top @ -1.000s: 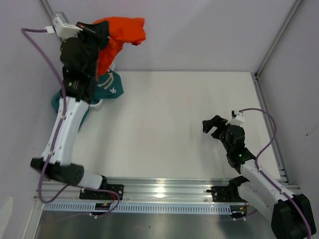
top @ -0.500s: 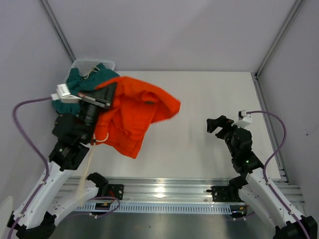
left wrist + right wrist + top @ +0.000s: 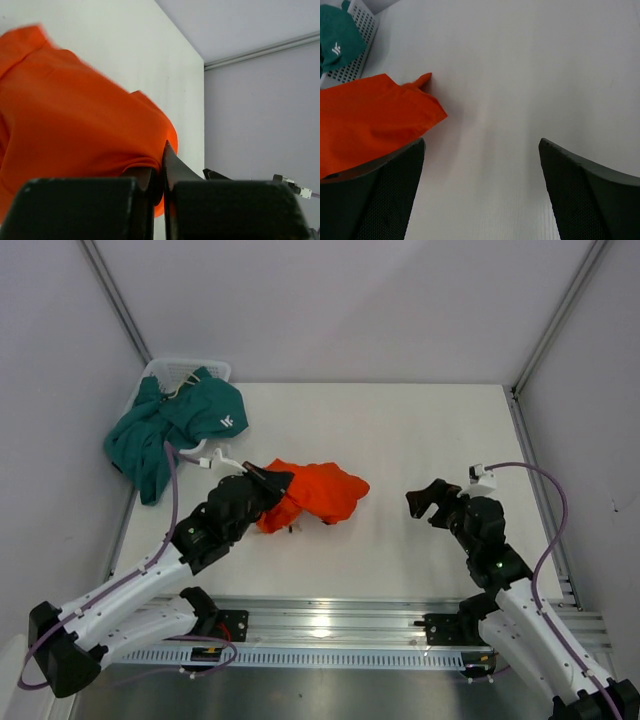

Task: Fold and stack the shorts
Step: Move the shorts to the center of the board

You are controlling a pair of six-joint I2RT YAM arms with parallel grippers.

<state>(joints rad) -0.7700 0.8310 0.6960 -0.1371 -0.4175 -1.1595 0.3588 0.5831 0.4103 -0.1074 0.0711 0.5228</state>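
The orange-red shorts hang bunched over the table just left of centre, also seen in the left wrist view and the right wrist view. My left gripper is shut on their left edge; its jaws pinch a fold of orange cloth. The teal green shorts with a small white logo hang over the white basket at the far left, also in the right wrist view. My right gripper stands open over bare table to the right of the orange pair, nothing between its fingers.
The white mesh basket sits in the far left corner against the wall, its side also in the right wrist view. Metal frame posts run along the right wall. The arms' mounting rail lies along the near edge.
My left arm has swung the orange-red shorts from high above the basket down to hang over the table near the centre. The right gripper has shifted slightly and stays open.
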